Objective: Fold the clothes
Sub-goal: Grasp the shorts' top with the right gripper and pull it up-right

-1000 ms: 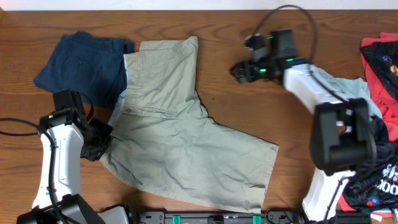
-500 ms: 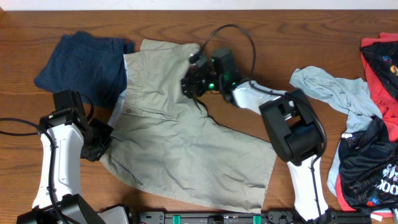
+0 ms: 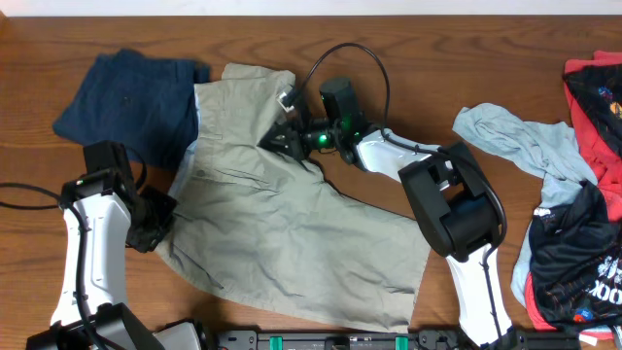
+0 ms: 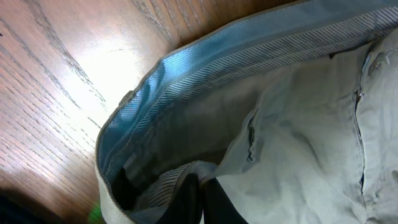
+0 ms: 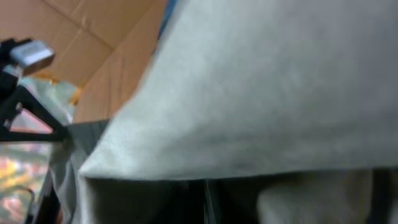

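Note:
The clothes here are chiefly khaki shorts [image 3: 282, 233], spread across the table's middle with one leg pointing toward the far edge. My left gripper [image 3: 161, 226] is shut on their waistband at the left. The left wrist view shows its fingers [image 4: 202, 198] pinching the striped blue lining [image 4: 205, 68]. My right gripper [image 3: 273, 139] is shut on the far leg's cloth, which bunches under it. In the right wrist view the khaki cloth [image 5: 261, 93] drapes over the shut jaws [image 5: 208, 202].
A navy garment [image 3: 131, 95] lies at the far left, partly under the shorts. A light blue garment [image 3: 515, 136] sits right of centre. Red-and-black printed clothes [image 3: 595, 92] and a black printed piece [image 3: 573, 258] are piled along the right edge.
My right arm swung left from the far right onto the shorts' far leg, and its gripper closed there, drawing the leg's edge leftward. The left arm stayed still.

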Robot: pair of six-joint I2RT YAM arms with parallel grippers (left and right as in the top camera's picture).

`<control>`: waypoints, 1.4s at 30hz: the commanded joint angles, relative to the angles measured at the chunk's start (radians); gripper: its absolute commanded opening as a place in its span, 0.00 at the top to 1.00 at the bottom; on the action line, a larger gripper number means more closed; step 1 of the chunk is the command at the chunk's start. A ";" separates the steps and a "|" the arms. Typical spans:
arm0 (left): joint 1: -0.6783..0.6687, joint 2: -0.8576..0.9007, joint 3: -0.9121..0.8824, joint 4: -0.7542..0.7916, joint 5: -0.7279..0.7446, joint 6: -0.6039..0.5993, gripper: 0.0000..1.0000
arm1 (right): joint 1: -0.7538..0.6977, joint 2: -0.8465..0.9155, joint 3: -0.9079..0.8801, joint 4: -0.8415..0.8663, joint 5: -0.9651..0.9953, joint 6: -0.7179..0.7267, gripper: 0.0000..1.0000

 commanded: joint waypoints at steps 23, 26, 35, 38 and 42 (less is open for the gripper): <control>-0.003 0.000 -0.001 -0.024 -0.002 0.010 0.94 | -0.022 -0.004 0.059 -0.291 0.432 -0.111 0.49; -0.003 0.000 -0.001 -0.024 -0.003 0.010 0.93 | 0.014 0.011 0.059 -0.302 0.459 -0.133 0.48; -0.003 0.000 -0.001 -0.024 -0.003 0.010 0.94 | 0.130 0.047 0.059 -0.303 0.538 -0.148 0.52; -0.003 0.000 -0.001 -0.024 -0.003 0.010 0.94 | 0.146 0.046 0.059 -0.321 0.686 -0.147 0.88; -0.003 0.000 -0.001 -0.024 -0.003 0.011 0.94 | 0.112 0.011 0.069 -0.401 0.849 -0.135 0.99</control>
